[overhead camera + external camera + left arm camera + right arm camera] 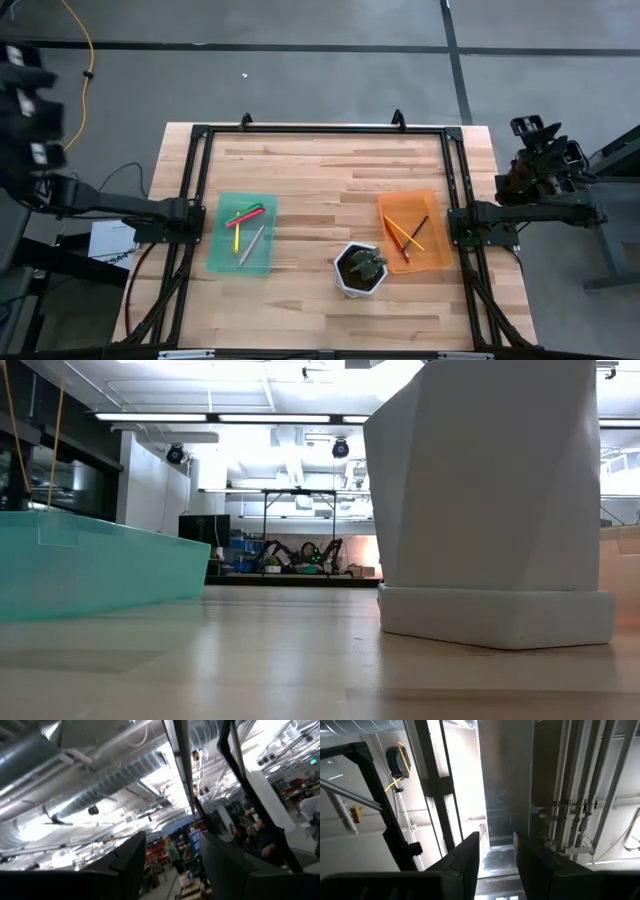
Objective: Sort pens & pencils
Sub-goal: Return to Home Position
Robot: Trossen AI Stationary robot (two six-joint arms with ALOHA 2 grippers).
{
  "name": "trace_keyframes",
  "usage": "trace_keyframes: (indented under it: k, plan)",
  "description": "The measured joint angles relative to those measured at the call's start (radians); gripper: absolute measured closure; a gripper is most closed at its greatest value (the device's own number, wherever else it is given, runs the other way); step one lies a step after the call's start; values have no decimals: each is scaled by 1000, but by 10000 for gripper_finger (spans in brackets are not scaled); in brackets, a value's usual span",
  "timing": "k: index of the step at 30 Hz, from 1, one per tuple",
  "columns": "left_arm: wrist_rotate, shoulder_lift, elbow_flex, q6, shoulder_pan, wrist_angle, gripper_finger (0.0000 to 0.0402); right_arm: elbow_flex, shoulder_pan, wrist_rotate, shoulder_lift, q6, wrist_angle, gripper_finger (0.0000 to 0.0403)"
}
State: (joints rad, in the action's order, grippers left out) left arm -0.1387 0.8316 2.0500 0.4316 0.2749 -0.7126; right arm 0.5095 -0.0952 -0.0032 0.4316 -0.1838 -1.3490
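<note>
surface: pale wood-plank table (320, 165) inside a black frame (200, 180), on grey floor.

nearest the low camera, a white faceted pot (490, 510) with a green plant fills the right half of that view and blocks what lies behind it. from above it sits at the front, between the two bins and closer to the orange one.

teal bin (222, 262) on the left side holds the pens (247, 222): pink, green, yellow and grey, lying crossed. orange bin (385, 200) on the right side holds the pencils (405, 238), three thin sticks fanned out.

left gripper (172, 840) is off the table's left edge, aimed up at ceiling ducts, fingers moderately apart, nothing held. right gripper (496, 837) is off the right edge, facing up at ceiling pipes, narrow gap, nothing held.

beyond: bright hall with strip lights, another arm rig (300, 555) far back, blurred people in the left wrist view.
</note>
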Motion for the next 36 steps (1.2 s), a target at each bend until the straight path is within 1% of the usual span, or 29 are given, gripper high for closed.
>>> trace_keyframes:
  k: [2, 4, 8, 10, 12, 15, 19, 23, 26, 31, 36]
  plan:
    - [19, -70, -151, -2, 0, 72, 227, 0, 0, 2, 0, -14, 12, 290]
    - [35, -143, -326, 6, 0, 184, 227, 0, 0, 19, 0, -22, 24, 290]
    - [68, -291, -692, 46, 0, 467, 227, 0, 0, 58, 0, -43, 36, 290]
    - [125, -367, -863, 66, 0, 614, 227, 0, 0, 67, 0, -56, 37, 290]
    - [187, -434, -1009, 71, 0, 729, 227, 0, 0, 78, 0, -79, 40, 290]
    - [262, -509, -1180, 54, 0, 790, 227, 0, 0, 102, 0, -115, 47, 290]
    - [325, -577, -1318, 39, 0, 825, 227, 0, 0, 148, 0, -152, 100, 290]
    - [371, -596, -1411, 44, 0, 819, 227, 0, 0, 207, 0, -179, 180, 290]
    - [409, -605, -1463, 56, 0, 822, 227, 0, 0, 224, 0, -214, 237, 290]
    - [416, -618, -1573, 54, 0, 884, 227, 0, 0, 228, 0, -264, 279, 290]
    - [413, -701, -1711, 40, 0, 1005, 227, 0, 0, 228, 0, -265, 280, 290]
